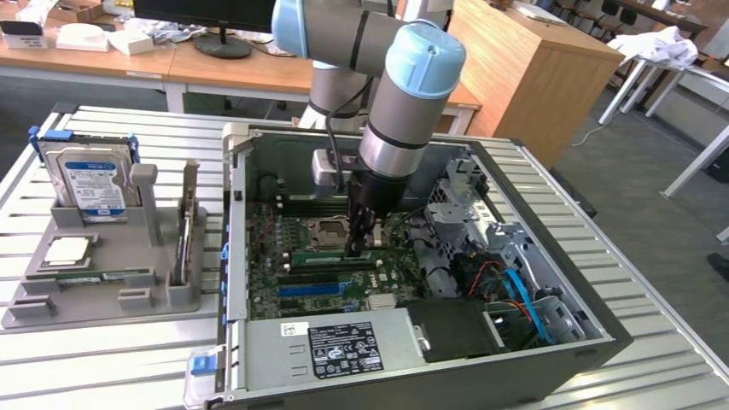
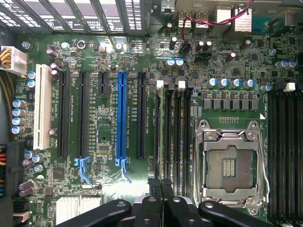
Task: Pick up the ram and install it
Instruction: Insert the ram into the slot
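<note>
The motherboard is showing dark green, with a blue slot standing out brightly and a white slot sitting pale at its edge. The arm is wearing grey with pale blue caps, and the slatted worktop is gleaming silver.

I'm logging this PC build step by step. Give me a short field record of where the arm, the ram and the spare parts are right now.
arm: reaching down into the open PC case
claw: shut, tip down at the memory slots
ram: green stick lying along a slot at the claw tip; whether it is gripped cannot be told
CPU socket: no chip in it
hard drive: upright in the gray holder, to the exterior view's left of the case
</note>
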`<state>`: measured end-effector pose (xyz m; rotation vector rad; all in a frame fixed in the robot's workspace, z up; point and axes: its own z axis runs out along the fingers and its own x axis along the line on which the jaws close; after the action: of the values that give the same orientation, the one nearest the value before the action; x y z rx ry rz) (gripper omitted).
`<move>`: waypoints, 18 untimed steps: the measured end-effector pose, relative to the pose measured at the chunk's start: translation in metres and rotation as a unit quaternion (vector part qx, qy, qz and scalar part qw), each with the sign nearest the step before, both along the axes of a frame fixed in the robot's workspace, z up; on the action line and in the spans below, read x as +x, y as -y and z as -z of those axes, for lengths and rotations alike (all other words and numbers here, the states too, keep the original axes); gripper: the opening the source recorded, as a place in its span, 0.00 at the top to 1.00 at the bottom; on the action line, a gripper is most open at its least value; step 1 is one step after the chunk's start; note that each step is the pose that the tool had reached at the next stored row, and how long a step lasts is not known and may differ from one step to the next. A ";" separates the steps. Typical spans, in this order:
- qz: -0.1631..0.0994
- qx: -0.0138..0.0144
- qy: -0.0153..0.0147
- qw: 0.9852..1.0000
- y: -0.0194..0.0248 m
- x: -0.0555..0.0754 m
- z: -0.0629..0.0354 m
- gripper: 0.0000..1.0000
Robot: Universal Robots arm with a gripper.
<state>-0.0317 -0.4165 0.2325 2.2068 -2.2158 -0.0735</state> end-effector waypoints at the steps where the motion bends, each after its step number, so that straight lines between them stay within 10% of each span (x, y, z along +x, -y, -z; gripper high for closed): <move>1: 0.000 0.000 0.000 1.000 0.0000 0.000 0.0000 0.89; 18: 0.000 0.000 0.000 1.000 0.0000 0.000 0.0017 0.89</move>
<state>-0.0315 -0.4164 0.2308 2.2066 -2.2157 -0.0734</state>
